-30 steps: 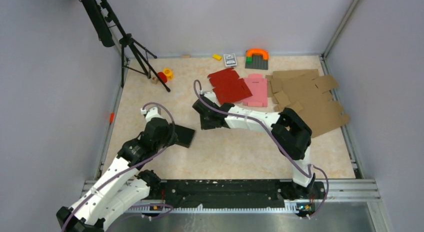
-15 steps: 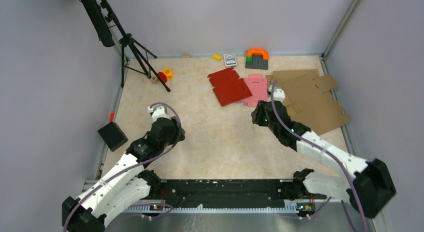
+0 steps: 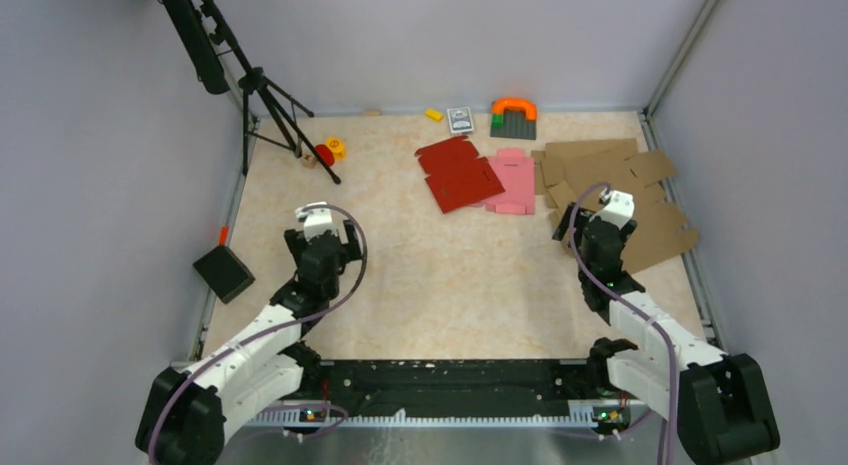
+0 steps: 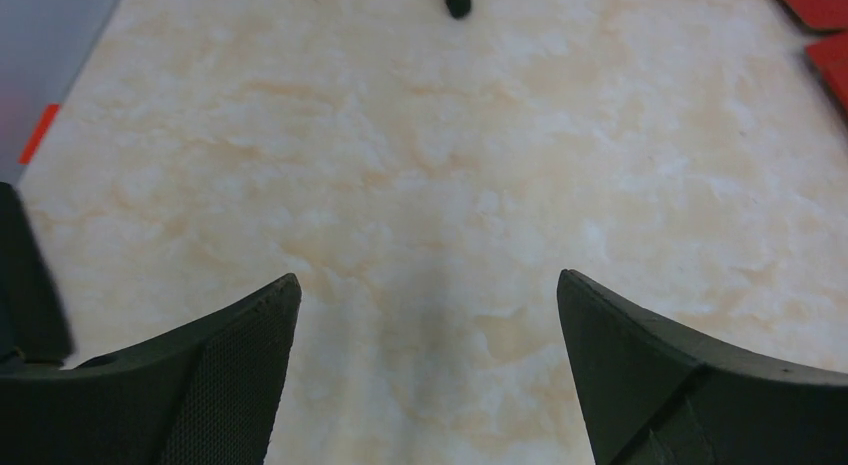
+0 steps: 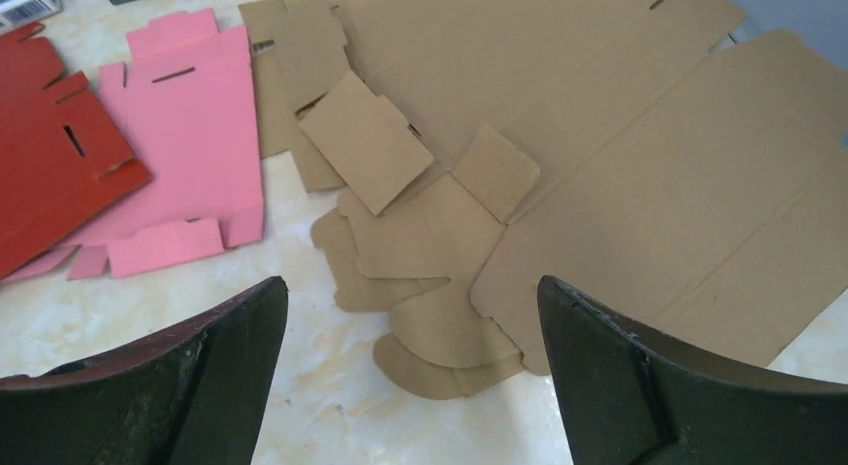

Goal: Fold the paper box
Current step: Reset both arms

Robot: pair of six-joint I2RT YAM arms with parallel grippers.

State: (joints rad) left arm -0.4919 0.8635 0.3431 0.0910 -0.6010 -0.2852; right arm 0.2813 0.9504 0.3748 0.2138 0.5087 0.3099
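Note:
The paper box (image 3: pixel 223 273), black and matte, lies at the table's left edge, partly over the rail, apart from both arms. A dark edge at the far left of the left wrist view is probably that paper box (image 4: pixel 28 275). My left gripper (image 3: pixel 322 237) hovers right of it over bare table, jaws wide open with nothing between them (image 4: pixel 428 277). My right gripper (image 3: pixel 597 225) is open and empty (image 5: pixel 412 281) at the near edge of the brown cardboard sheets.
Brown cardboard blanks (image 3: pixel 620 200) cover the right side, with a pink blank (image 3: pixel 512 180) and a red blank (image 3: pixel 458 172) beside them. A tripod (image 3: pixel 265 95) stands at the back left. Small toys (image 3: pixel 514 115) and a card box (image 3: pixel 460 119) line the back wall.
The black box left my left gripper and now lies at the table's left edge. The right arm drew back from the middle toward its own side, and both grippers opened.

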